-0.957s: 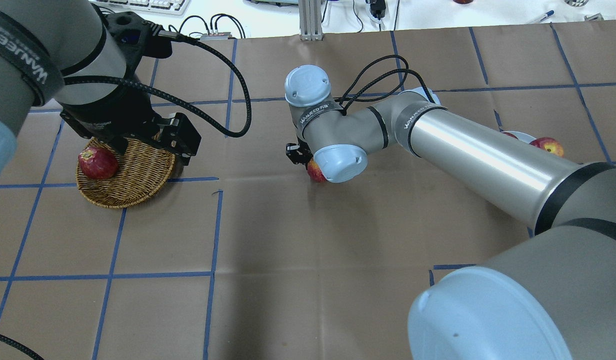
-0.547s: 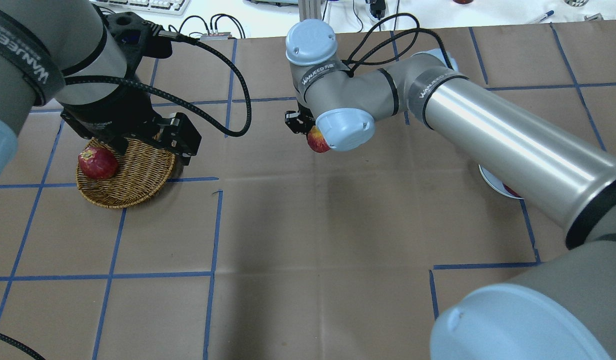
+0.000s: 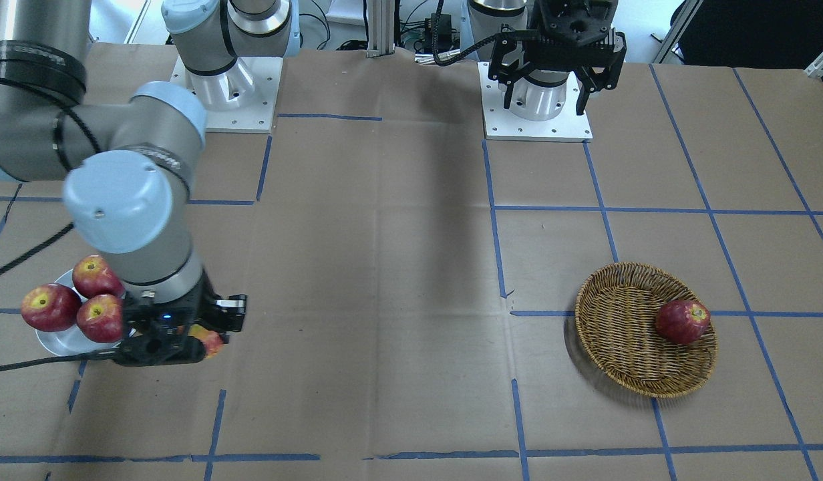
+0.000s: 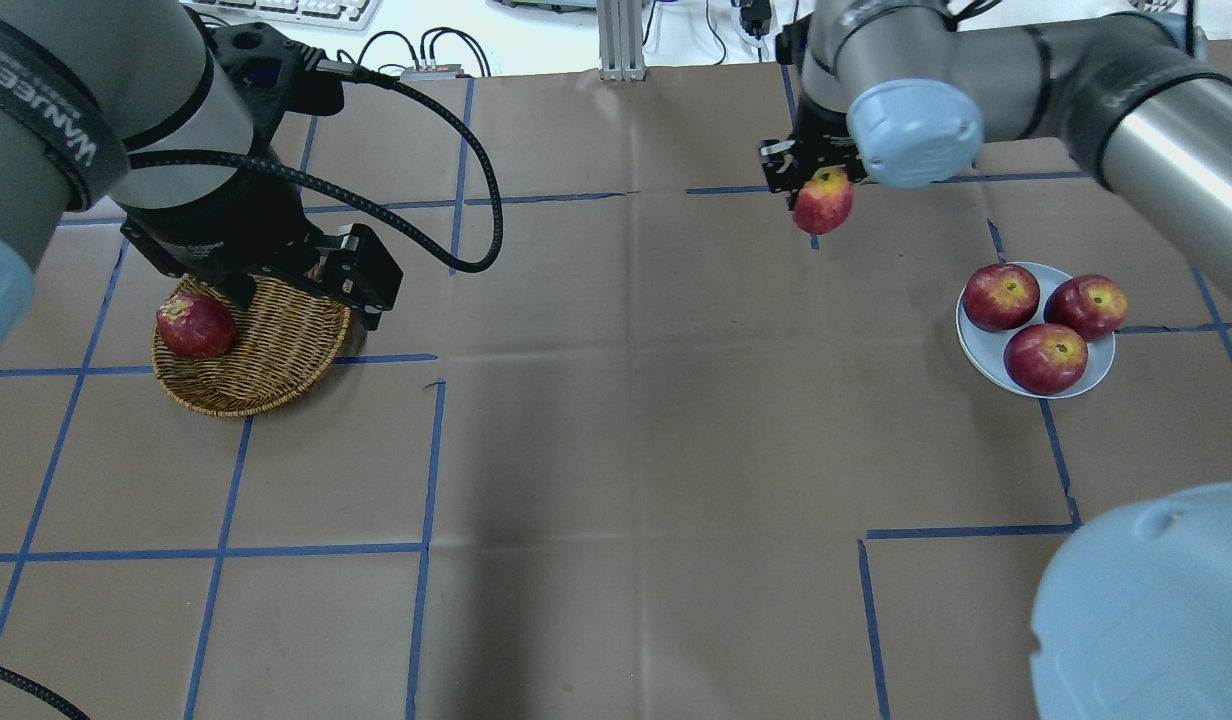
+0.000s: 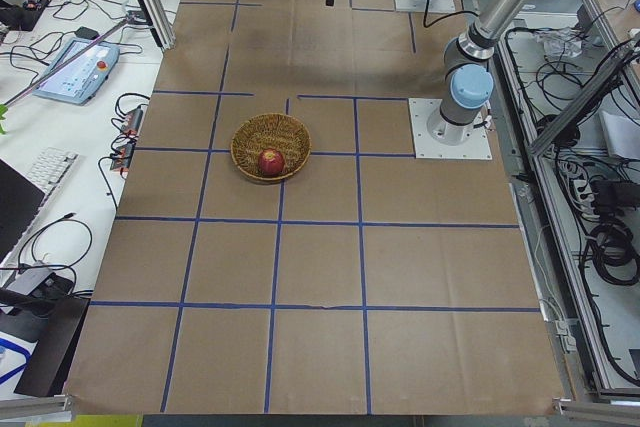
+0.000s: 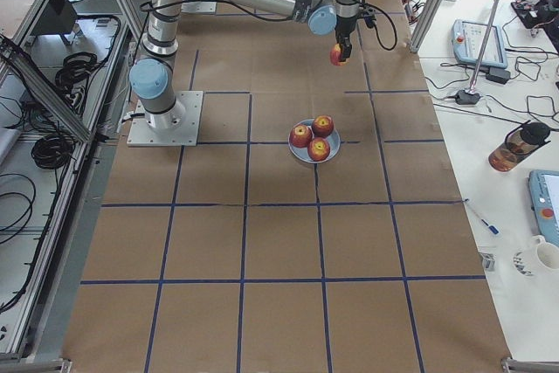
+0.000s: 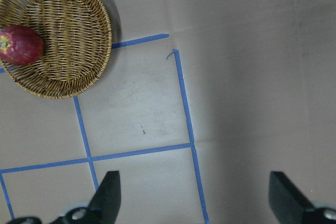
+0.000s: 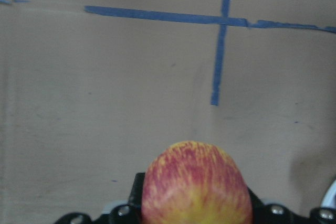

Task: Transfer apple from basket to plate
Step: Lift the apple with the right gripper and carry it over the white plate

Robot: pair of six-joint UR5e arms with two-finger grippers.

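Right tool (image 4: 819,180) was clamped on the apple (image 4: 823,205), one finger on each side. The fruit hung below it, lifted off the worktop (image 4: 616,450). We held the apple between basket (image 4: 266,385) and plate (image 4: 979,348), much nearer the plate. It sat outside the plate's rim, on the basket side and farther from the robot, not over the plate.

Room: the plate carried three red apples (image 4: 1046,358), packed together and filling most of it. We saw only slivers of bare plate along the rim. The stretch of worktop between basket and plate was brown paper crossed by blue tape lines (image 4: 426,450).

Left tool (image 3: 546,93) hung with its fingers wide apart, gripping nothing, above the worktop near the basket. Its wrist view showed the basket off in one corner. One dark apple (image 4: 196,326) lay in the basket against the wall, on the side away from the plate.

Apple appearance: pinkish-red streaks over yellow-orange, yellower toward the stem end, which pointed up into the tool. We judged it clearly paler than the deep-red fruit on the plate and in the basket. The right wrist view showed the streaked, rounded skin close up. The flanks under the fingers were hidden from us.
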